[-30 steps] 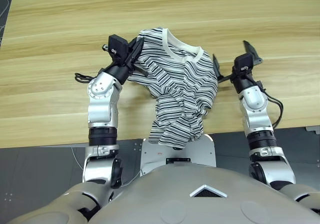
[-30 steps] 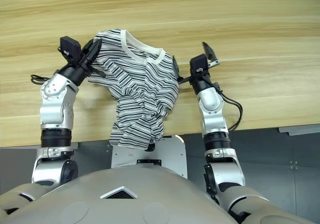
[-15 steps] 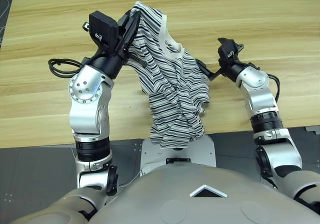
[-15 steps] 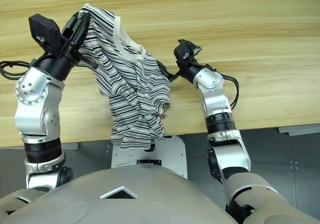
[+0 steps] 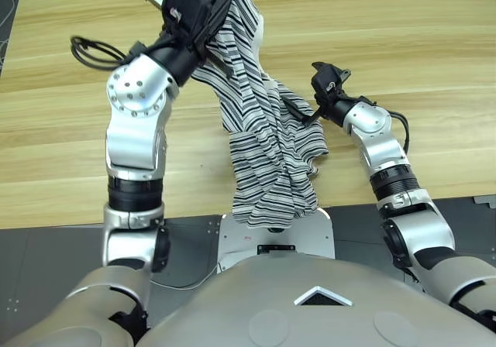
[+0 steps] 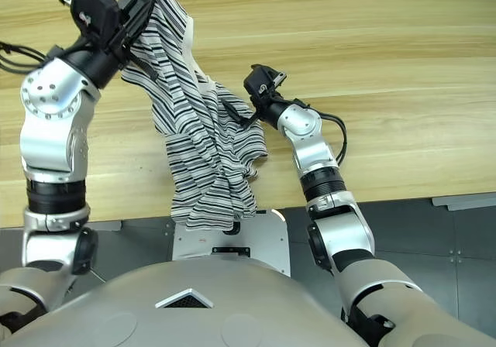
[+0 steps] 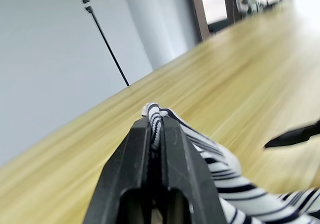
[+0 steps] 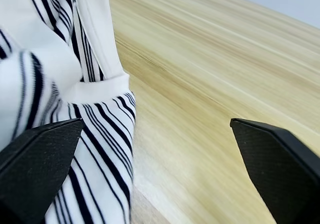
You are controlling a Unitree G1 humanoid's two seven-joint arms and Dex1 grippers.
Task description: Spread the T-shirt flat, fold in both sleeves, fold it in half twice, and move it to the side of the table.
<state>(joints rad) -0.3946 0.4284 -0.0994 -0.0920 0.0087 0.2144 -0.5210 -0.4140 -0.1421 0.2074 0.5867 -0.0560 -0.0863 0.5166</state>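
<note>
The black-and-white striped T-shirt (image 5: pixel 267 153) hangs bunched in a long drape, from high on the left down over the table's front edge. My left gripper (image 5: pixel 219 6) is raised above the wooden table (image 5: pixel 403 22) and shut on the shirt's upper edge; its fingers (image 7: pixel 175 149) pinch striped cloth (image 7: pixel 220 181). At mid-height my right gripper (image 5: pixel 302 113) is at the shirt's right side, open, and the white collar band and stripes (image 8: pixel 60 74) lie by one of its fingertips (image 8: pixel 45 149). The shirt's lower end is crumpled at the table edge.
Bare wood stretches beyond and to both sides of the shirt. The table's front edge (image 5: pixel 434 201) runs just in front of me, with dark floor below it. A black cable (image 5: pixel 89 53) loops off the left forearm.
My left arm has lifted the held shirt edge higher and farther out, stretching the shirt into a long drape. My right gripper has moved left, close to the shirt.
</note>
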